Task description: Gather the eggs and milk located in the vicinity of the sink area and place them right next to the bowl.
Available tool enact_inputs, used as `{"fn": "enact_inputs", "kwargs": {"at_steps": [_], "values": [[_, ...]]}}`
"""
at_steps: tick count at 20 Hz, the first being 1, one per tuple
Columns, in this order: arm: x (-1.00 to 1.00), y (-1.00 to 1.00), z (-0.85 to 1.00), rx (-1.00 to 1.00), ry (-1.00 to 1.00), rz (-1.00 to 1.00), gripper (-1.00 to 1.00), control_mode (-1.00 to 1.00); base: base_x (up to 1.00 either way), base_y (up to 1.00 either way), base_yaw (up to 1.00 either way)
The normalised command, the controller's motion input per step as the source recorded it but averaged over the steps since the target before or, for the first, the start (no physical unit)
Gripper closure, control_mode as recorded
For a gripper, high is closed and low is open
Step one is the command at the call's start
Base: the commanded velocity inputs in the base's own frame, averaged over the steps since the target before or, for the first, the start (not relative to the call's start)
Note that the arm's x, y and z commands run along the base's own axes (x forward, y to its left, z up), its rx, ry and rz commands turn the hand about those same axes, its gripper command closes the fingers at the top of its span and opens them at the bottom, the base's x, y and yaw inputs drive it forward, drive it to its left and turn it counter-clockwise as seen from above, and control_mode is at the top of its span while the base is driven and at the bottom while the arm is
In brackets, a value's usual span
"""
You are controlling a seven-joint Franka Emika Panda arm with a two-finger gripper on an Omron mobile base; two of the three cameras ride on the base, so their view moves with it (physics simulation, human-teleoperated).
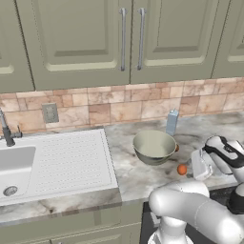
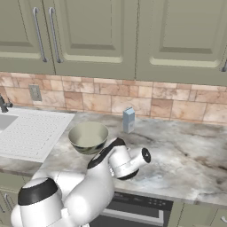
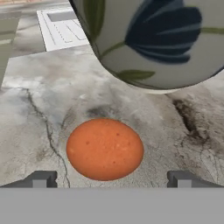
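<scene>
Milk (image 1: 172,122) and both eggs (image 1: 182,169) sit beside the bowl (image 1: 153,147); gripper (image 3: 109,178) fingers spread wide, empty (task still in progress).

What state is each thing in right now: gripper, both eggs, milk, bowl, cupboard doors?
gripper: open, holding nothing, egg between its tips
near egg: loose on the counter, beside the bowl
far egg: on the counter against the bowl, partly hidden
milk: upright, behind the bowl
bowl: upright, empty
cupboard doors: shut
</scene>
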Motion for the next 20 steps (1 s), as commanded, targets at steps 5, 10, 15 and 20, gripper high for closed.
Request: {"fn": "enact_inputs", "kwargs": {"at_steps": [5, 10, 15, 20], "values": [[0.00, 0.00, 0.09, 0.00, 0.00, 0.00, -1.00, -1.00, 0.00, 0.00, 0.00], [0.00, 0.06, 0.00, 0.00, 0.00, 0.00, -1.00, -1.00, 0.00, 0.00, 0.00], [0.00, 0.09, 0.00, 0.00, 0.00, 0.00, -1.00, -1.00, 0.00, 0.00, 0.00], [0.00, 0.02, 0.00, 0.00, 0.00, 0.00, -1.00, -1.00, 0.00, 0.00, 0.00]]}}
